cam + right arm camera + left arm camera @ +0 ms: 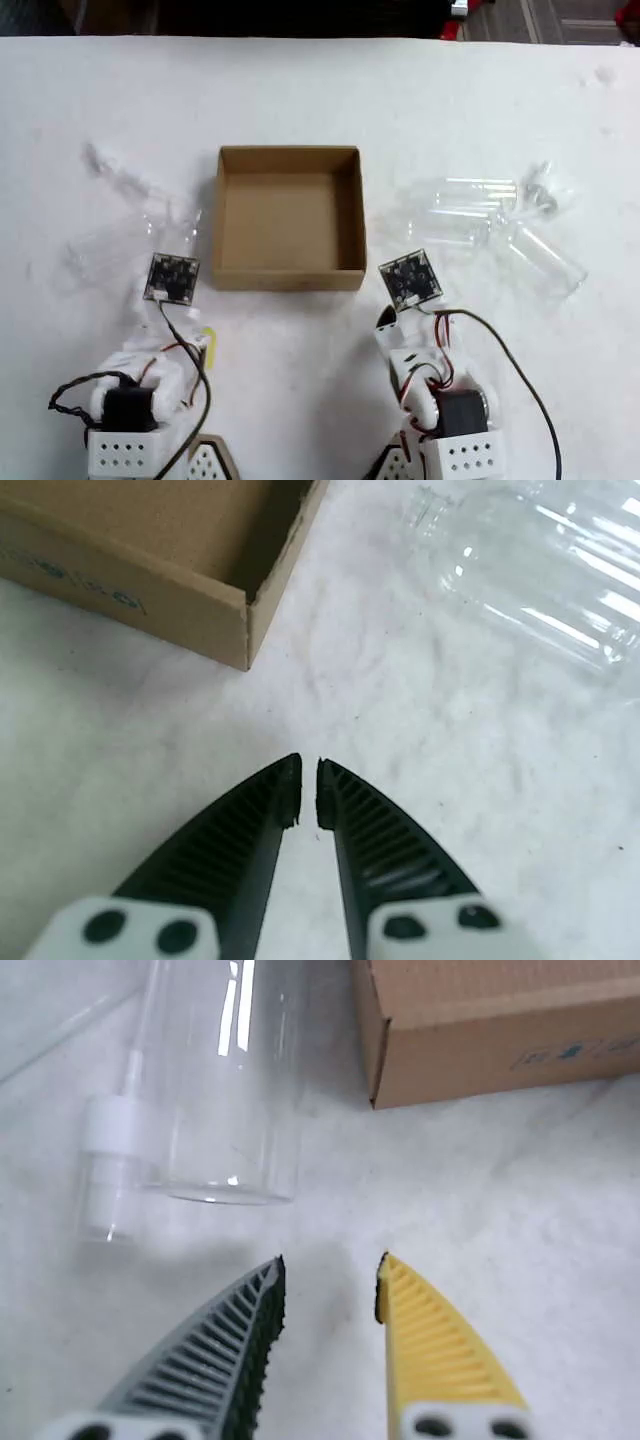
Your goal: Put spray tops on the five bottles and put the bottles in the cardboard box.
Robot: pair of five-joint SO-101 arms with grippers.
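Observation:
An open cardboard box [289, 277] stands mid-table with nothing inside. Several clear bottles [468, 208] lie on their sides to its right, and more clear bottles [115, 245] lie to its left. In the left wrist view my left gripper [330, 1272] is open with a modest gap, just short of a lying clear bottle [228, 1080] with a white spray top [108, 1155] beside it. The box corner [480, 1040] is close by. My right gripper [307, 792] is shut on nothing over bare table, between the box corner [150, 555] and a clear bottle [545, 565].
Both arm bases sit at the near table edge, left arm [130, 410] and right arm [445, 415]. A small clear piece [100, 160] lies at the far left, another [540, 195] at the far right. The table's far edge runs along the top.

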